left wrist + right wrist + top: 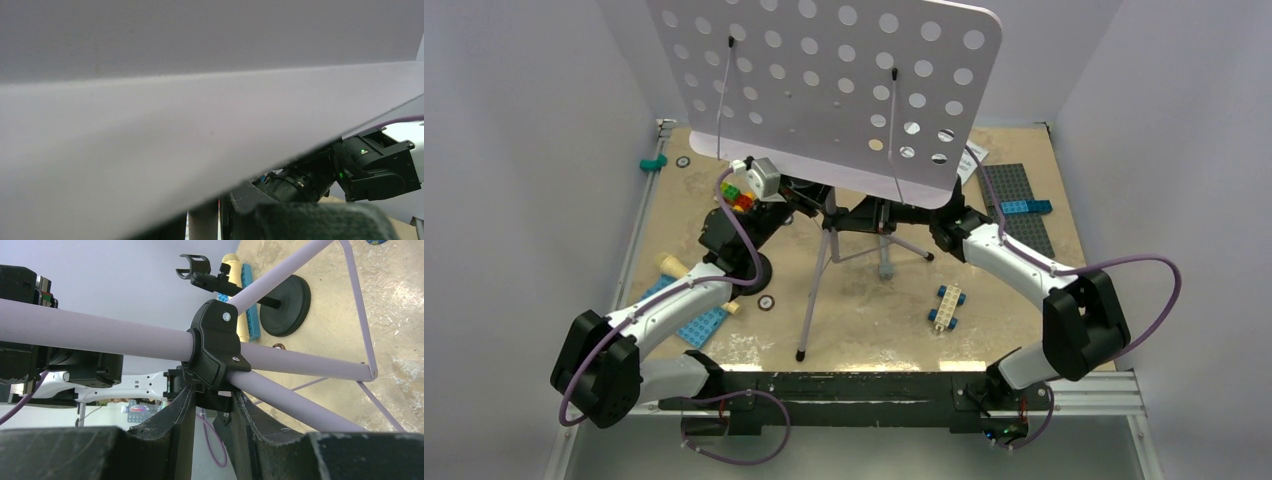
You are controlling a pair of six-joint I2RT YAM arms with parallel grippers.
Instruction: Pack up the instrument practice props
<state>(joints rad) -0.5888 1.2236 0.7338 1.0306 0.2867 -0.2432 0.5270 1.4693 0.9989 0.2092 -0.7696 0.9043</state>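
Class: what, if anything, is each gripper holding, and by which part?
Right gripper grips the lilac music stand by the underside of its black hub. Left gripper: hidden under the perforated desk, cannot tell.

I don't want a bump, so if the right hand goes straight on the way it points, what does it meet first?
The black hub of the stand, where its lilac tubes meet. It sits dead ahead of the right hand, just past the fingertips, maybe touching; depth is unclear.

The lilac perforated tripod music stand (824, 150) ran off the top edge, and its plate hid the end of the left arm (674, 300)
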